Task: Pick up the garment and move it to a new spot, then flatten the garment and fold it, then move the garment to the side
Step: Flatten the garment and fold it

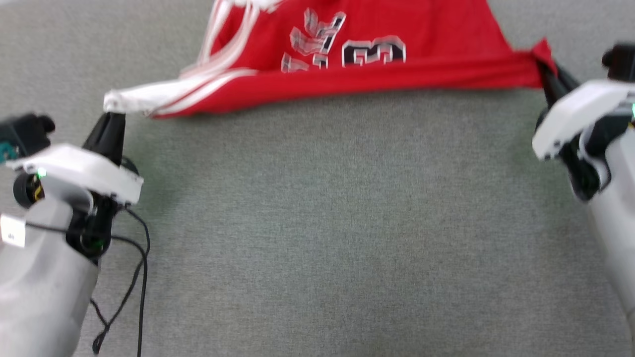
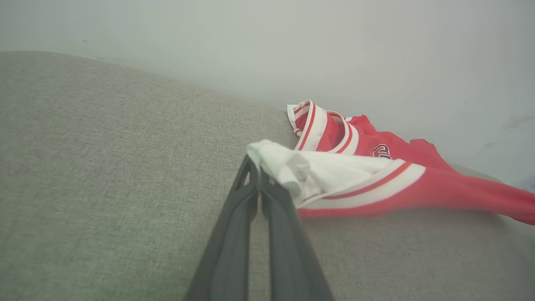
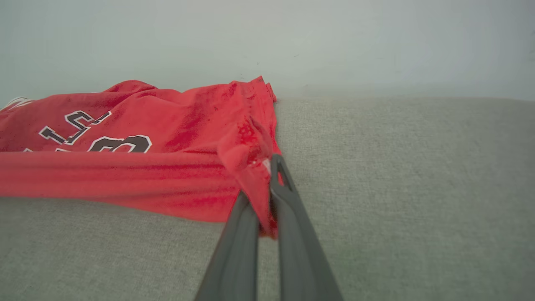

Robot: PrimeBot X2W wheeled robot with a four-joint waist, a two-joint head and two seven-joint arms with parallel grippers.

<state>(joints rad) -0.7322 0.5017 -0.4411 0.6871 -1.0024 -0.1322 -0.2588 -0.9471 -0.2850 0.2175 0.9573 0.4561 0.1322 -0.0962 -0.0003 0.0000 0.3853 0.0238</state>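
The garment (image 1: 357, 54) lies across the far part of the grey cloth surface (image 1: 317, 233), close to the pale wall (image 2: 292, 50). Its near edge is drawn into a tight line and the rest is bunched behind it, number side up. The left gripper (image 1: 113, 118) has its fingers pressed together on the tip of a white sleeve, and the right gripper (image 1: 544, 70) is nipped on a red corner at the other end. Both bites look small (the left one seems to hold little more than a rolled bit of the cuff), so I judge the main risk to be a corner slipping free if the arms pull further apart or lift fast. An uneven pull could also skew the shirt and twist the sleeve under the body, making flattening harder. The bunched cloth sits near the back edge and might be dragged over it. A loose black cable (image 1: 141, 258) hanging by the left arm could snag.
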